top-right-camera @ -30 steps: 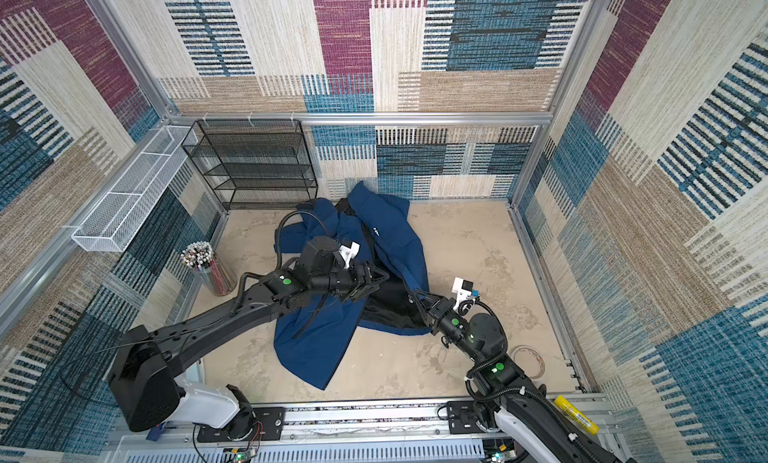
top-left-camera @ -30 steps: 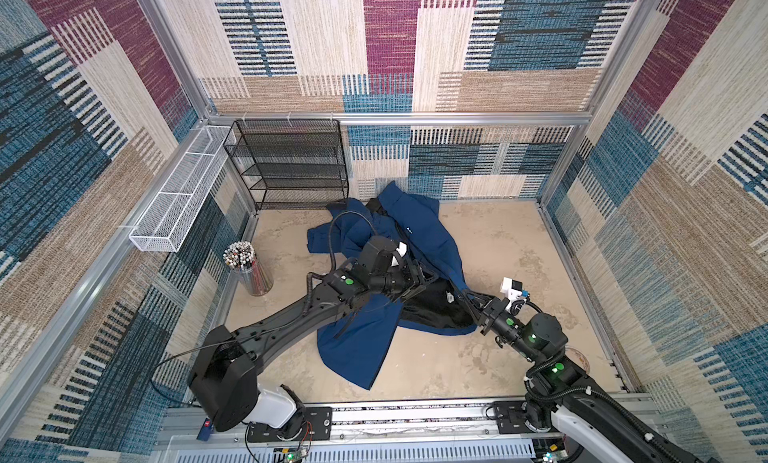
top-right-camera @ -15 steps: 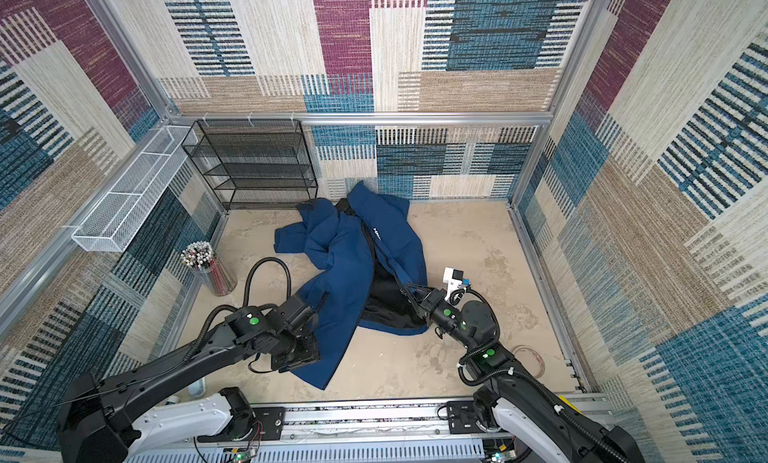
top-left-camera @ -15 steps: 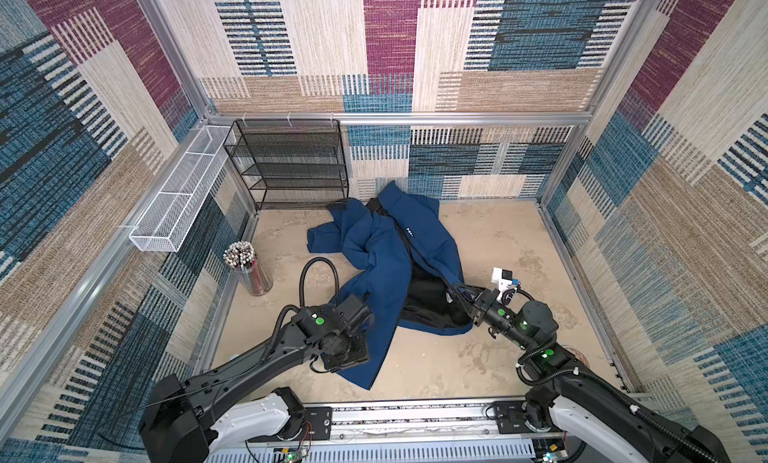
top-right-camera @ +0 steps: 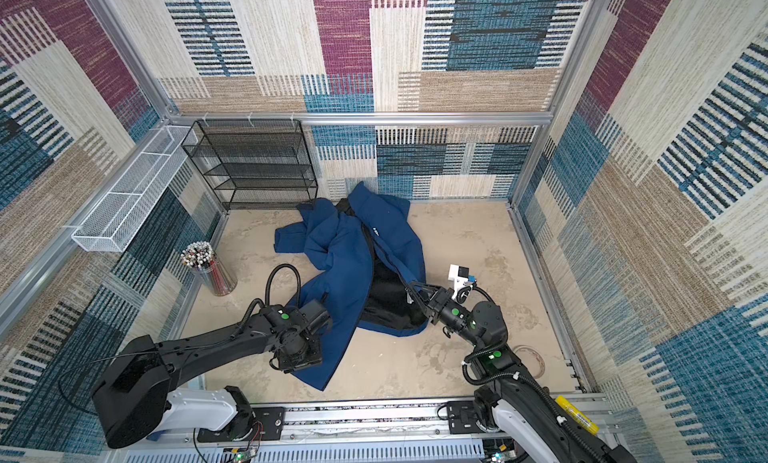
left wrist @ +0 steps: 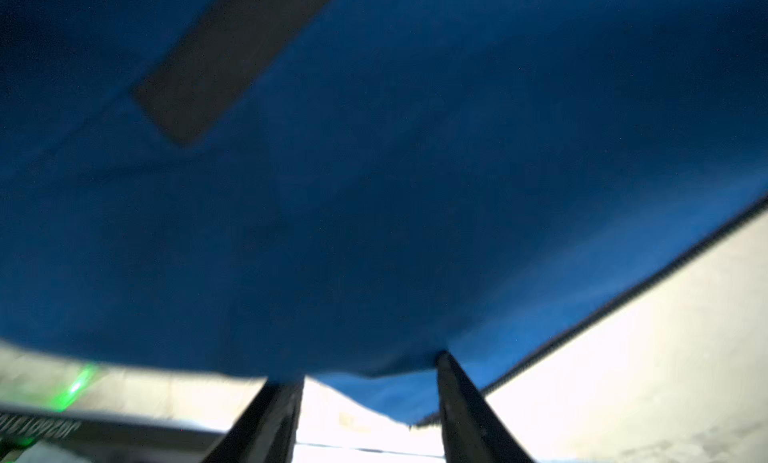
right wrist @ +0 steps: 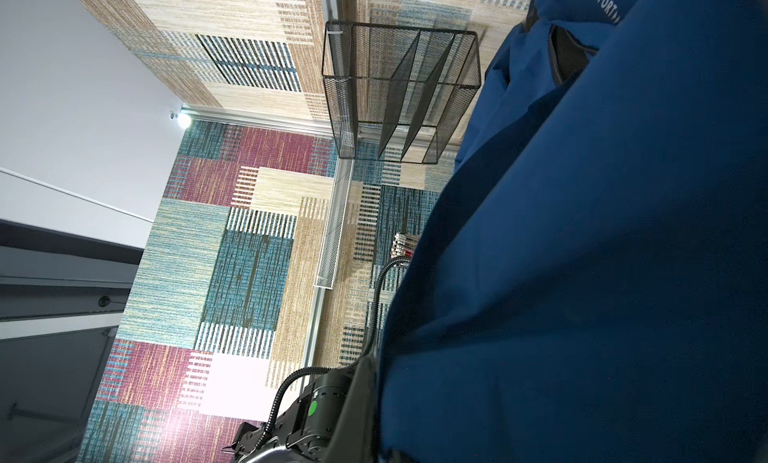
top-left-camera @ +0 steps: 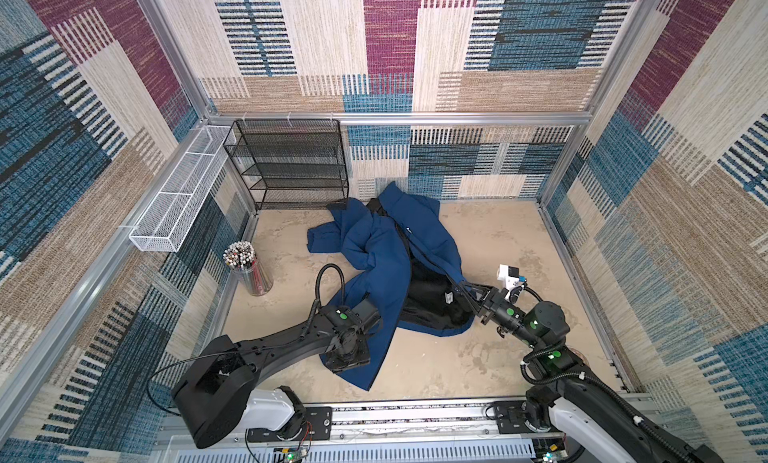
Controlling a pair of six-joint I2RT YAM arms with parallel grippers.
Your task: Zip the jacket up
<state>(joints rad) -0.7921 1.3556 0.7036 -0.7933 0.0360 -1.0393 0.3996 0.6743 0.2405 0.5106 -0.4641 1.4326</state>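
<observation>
Dropping back to the hem corner

My left gripper (left wrist: pixel 368 371) has pulled away from the middle of the jacket (top-left-camera: pixel 374 249) and now straddles its near hem corner (left wrist: pixel 395 398), jaws apart, nothing pinched yet. My right gripper (top-left-camera: pixel 465 288) stays clamped on the opposite front edge. The jacket lies open on the tabletop (top-left-camera: pixel 498 232), black lining (top-left-camera: pixel 428 299) showing, so zipping probably waits until both bottom edges meet.

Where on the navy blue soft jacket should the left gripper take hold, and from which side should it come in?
Take the navy blue soft jacket at the bottom corner of its loose front panel, where hem meets black zipper edge. Bring the left gripper in from the near side of the beige table: that corner lies flat, free, pointing there.
</observation>
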